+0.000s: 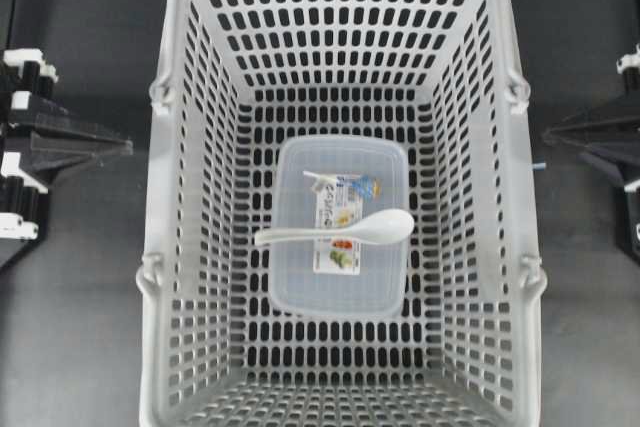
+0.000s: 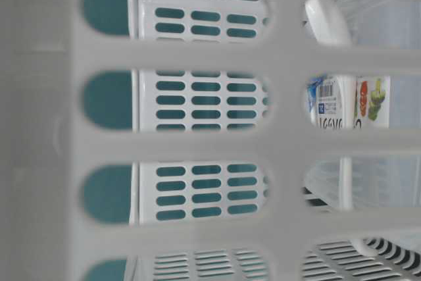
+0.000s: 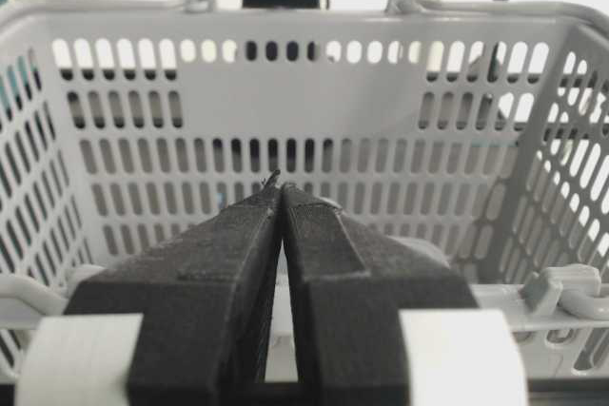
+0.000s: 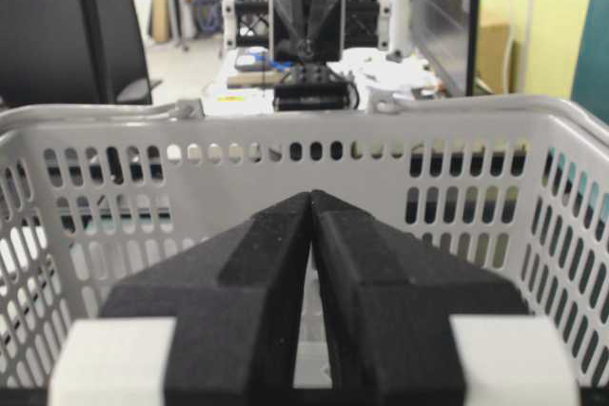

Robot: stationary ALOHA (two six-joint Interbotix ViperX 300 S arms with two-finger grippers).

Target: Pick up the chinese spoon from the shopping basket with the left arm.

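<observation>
The white chinese spoon (image 1: 340, 231) lies across the lid of a clear food box (image 1: 300, 277) on the floor of the light grey shopping basket (image 1: 160, 187). Its bowl points right and its handle left. My left gripper (image 1: 126, 147) rests outside the basket's left wall, shut and holding nothing. In the left wrist view its black fingers (image 3: 281, 189) meet at the tips in front of the basket (image 3: 285, 21). The right gripper (image 1: 547, 134) sits outside the right wall, also shut and holding nothing, its tips (image 4: 311, 195) facing the basket (image 4: 285, 125).
The basket fills most of the dark table (image 1: 70, 327). The box's colourful label (image 2: 342, 100) shows through the slotted wall in the table-level view. Handle hinges (image 1: 160, 95) stick out on the rim on both sides.
</observation>
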